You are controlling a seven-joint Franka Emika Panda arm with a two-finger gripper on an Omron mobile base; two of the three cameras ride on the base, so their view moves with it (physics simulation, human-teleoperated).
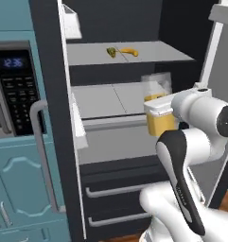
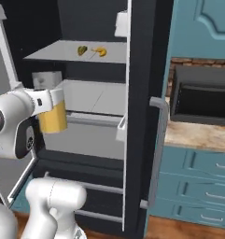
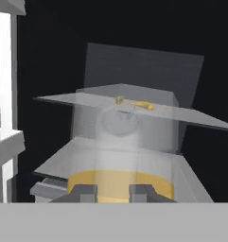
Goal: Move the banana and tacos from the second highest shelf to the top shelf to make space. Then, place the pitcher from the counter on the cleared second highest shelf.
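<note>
Pitcher [image 1: 159, 111] rides clamped in the tool [image 3: 113, 193], just in front of the second shelf [image 1: 99, 99], at its middle. Banana [image 1: 130, 51] and taco [image 1: 111, 52] already lie on the top shelf [image 1: 153, 53]. Only the set-down looks left. Second shelf is bare; the top shelf's edge hangs close above the pitcher's rim.
</note>
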